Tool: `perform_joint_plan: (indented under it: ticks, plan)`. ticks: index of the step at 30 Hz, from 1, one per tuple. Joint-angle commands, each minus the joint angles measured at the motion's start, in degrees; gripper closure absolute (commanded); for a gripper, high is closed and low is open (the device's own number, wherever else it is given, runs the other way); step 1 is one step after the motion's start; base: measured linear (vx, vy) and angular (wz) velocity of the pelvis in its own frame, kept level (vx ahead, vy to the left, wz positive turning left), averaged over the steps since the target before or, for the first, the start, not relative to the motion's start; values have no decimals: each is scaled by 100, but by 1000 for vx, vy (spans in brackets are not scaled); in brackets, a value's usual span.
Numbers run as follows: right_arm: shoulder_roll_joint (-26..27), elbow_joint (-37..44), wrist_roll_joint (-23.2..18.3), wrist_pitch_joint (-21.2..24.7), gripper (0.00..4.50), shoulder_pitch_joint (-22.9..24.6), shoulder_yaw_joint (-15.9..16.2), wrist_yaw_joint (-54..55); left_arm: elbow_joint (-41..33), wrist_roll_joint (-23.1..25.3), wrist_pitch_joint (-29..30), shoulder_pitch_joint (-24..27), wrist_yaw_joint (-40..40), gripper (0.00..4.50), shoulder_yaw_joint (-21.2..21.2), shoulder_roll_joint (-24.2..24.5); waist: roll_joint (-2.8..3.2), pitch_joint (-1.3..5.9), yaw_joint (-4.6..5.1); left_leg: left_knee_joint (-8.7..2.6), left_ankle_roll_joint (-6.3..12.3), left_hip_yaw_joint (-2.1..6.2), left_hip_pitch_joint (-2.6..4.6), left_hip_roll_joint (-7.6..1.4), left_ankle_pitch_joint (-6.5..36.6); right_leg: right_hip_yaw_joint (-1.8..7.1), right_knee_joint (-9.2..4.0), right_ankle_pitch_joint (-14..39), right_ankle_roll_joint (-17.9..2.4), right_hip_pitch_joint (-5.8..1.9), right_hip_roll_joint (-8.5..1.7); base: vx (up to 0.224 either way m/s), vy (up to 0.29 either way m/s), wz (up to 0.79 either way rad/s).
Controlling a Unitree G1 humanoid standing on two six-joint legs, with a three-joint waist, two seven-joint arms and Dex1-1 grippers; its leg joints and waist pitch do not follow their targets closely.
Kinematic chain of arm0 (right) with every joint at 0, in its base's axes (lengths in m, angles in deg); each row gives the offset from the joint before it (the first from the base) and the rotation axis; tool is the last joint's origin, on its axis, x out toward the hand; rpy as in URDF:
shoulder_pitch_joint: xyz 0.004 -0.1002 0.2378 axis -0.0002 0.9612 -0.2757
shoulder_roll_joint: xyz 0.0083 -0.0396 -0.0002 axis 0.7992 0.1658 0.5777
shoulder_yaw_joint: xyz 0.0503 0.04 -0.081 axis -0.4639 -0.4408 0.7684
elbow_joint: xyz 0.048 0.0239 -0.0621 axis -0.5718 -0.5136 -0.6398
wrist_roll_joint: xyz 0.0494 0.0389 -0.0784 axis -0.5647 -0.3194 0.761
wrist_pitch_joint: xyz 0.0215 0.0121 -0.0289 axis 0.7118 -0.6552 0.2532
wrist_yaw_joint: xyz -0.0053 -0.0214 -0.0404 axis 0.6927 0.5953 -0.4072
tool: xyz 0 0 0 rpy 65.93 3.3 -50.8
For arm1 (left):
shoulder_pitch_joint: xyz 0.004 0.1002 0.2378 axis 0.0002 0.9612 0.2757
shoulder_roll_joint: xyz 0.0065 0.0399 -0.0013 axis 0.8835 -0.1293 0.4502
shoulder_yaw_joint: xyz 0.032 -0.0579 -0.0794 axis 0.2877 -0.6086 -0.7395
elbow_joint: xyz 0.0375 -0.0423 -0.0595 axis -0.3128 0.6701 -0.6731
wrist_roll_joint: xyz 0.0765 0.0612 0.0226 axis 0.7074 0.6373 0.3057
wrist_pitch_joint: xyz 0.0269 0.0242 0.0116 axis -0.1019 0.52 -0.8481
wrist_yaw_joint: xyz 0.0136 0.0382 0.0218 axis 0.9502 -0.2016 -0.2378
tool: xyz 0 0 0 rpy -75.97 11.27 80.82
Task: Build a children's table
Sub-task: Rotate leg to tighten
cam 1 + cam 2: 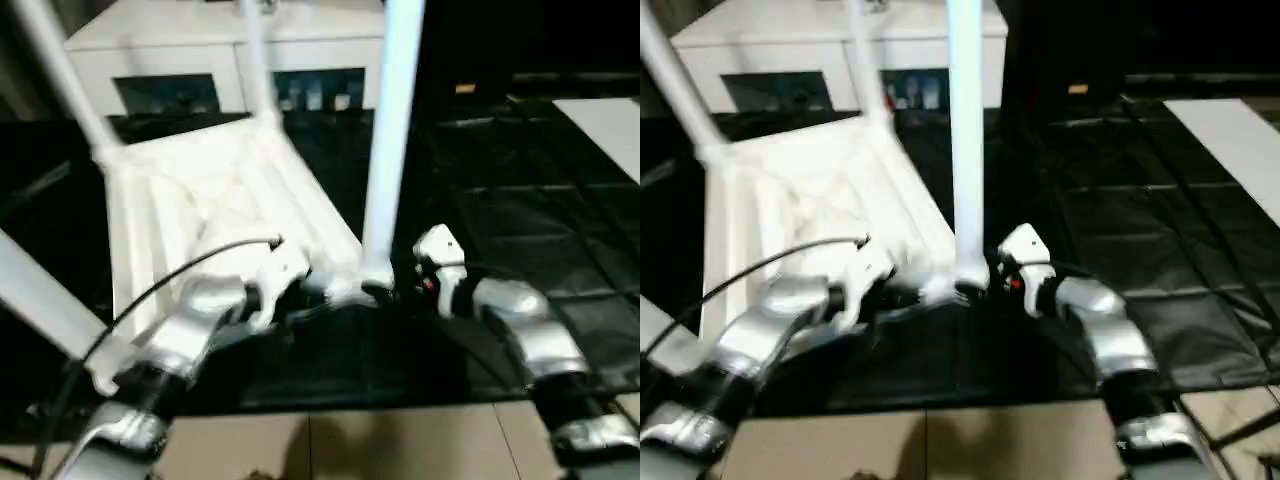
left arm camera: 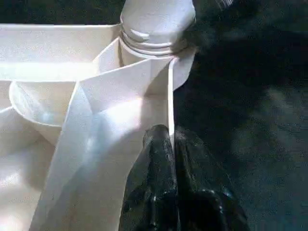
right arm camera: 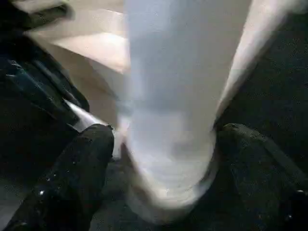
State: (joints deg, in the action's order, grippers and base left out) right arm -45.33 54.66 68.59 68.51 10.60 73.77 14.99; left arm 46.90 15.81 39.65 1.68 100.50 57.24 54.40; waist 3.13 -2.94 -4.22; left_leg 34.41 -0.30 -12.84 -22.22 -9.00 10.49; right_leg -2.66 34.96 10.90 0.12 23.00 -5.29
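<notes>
Tabletop (image 1: 215, 190) lies upside down on your black desk (image 1: 560, 210), a leg (image 1: 392, 130) standing in its near corner socket. Your left gripper (image 2: 171, 139) is clenched on the top's thin rim; your right gripper (image 3: 163, 159) straddles the leg's base, fingers (image 3: 77, 178) released. No readable writing.

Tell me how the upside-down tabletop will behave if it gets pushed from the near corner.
The tabletop looks like thin ribbed plastic, so probably light and fairly stiff. On the smooth black cover it would likely slide rather than tip. The upright legs raise its weight, so a high shove might rock it.
</notes>
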Motion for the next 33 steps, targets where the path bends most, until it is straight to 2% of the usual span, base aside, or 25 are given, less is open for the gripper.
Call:
perform_joint_plan:
  ticks: [1, 2, 4, 8, 11, 16, 20, 24, 26, 33]
  plan:
    - [-188, 368, -173, 22, 66, 119, 107, -504, -420, -459, -179, 87, 673, 450, 140, 4, -122, 346, -17, -427, 352, 242, 193, -482, 1497, 244, -453, 1483, -1380, -159, -362, 0, 0, 0]
    - [-285, 473, -196, 44, 66, 170, 146, -661, -482, -477, -160, 120, 768, 450, 135, 78, -126, 334, -35, -440, 333, 247, 170, -482, 1496, 255, -458, 1509, -1347, -170, -371, 0, 0, 0]
    - [-434, 597, -208, 42, 66, 249, 222, -915, -559, -526, -110, 161, 862, 450, 89, 161, -128, 344, -68, -445, 302, 248, 173, -479, 1460, 258, -447, 1495, -1298, -163, -370, 0, 0, 0]
    - [-658, 715, -163, -36, 66, 378, 391, -1334, -650, -552, -59, 215, 922, 450, 43, 254, -152, 343, -71, -439, 285, 256, 154, -465, 1438, 263, -449, 1510, -1279, -176, -383, 0, 0, 0]
    - [-695, 691, -84, -99, 66, 382, 443, -1363, -658, -541, -72, 222, 896, 450, 39, 276, -165, 346, -59, -429, 332, 260, 125, -453, 1355, 256, -448, 1478, -1288, -188, -386, 0, 0, 0]
    - [-627, 554, 10, -107, 66, 291, 434, -1177, -677, -512, -69, 225, 901, 450, 19, 272, -154, 352, -57, -421, 363, 257, 137, -453, 1260, 252, -439, 1376, -1325, -178, -369, 0, 0, 0]
    - [-549, 493, -25, -35, 110, 213, 398, -1106, -661, -509, -71, 205, 894, 450, 18, 268, -148, 363, -59, -413, 363, 256, 141, -454, 1238, 249, -424, 1288, -1355, -186, -369, 0, 0, 0]
    - [-532, 416, 7, -44, 129, 188, 400, -1106, -663, -519, -62, 201, 883, 450, 29, 288, -147, 364, -61, -409, 384, 256, 132, -451, 1214, 245, -419, 1219, -1376, -194, -372, 0, 0, 0]
    - [-527, 401, 12, -40, 160, 188, 398, -1100, -656, -515, -62, 201, 875, 450, 25, 289, -145, 361, -58, -409, 377, 257, 136, -452, 1242, 245, -424, 1275, -1371, -192, -371, 0, 0, 0]
    - [-530, 388, 36, -61, 184, 213, 429, -1114, -622, -501, -65, 204, 884, 450, 23, 318, -142, 368, -56, -402, 385, 255, 135, -449, 1200, 243, -415, 1193, -1391, -199, -368, 0, 0, 0]
